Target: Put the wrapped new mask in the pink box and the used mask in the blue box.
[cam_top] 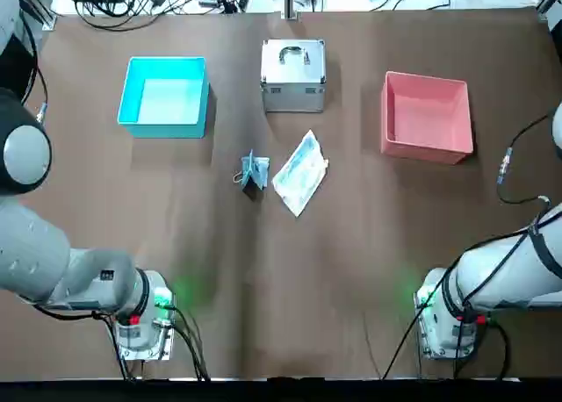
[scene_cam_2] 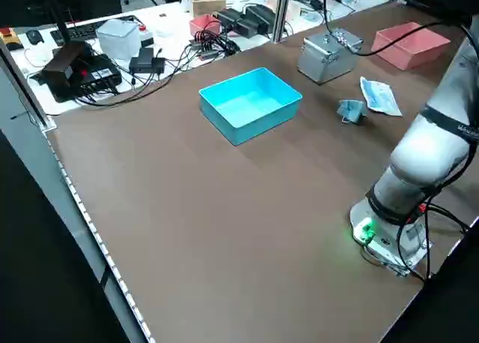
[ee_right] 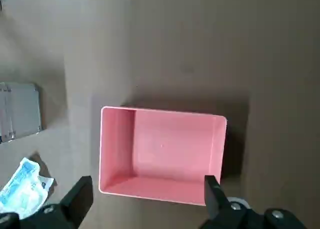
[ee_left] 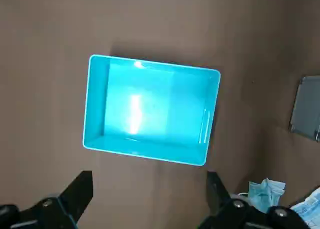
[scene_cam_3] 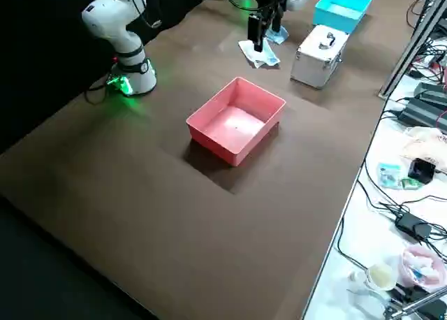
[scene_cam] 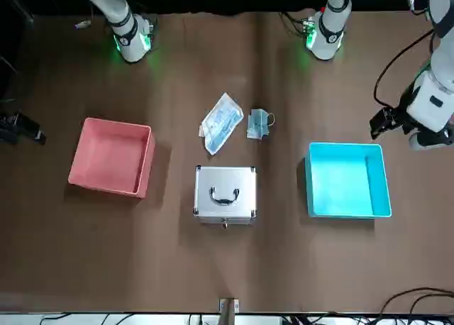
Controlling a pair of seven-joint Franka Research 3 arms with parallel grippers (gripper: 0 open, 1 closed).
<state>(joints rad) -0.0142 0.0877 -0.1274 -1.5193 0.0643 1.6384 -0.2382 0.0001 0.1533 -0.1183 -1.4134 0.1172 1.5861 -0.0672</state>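
wrapped mask: I saw it lying flat mid-table, just right of the used one, in front of the metal case
used mask: bunched up on the table, almost touching the packet, outside both boxes
blue box: on my left side, nothing in it
pink box: over on the right, nothing in it either
left gripper: hung high over the blue box, fingers spread wide, gripping nothing
right gripper: same deal above the pink box, fingers apart, holding nothing
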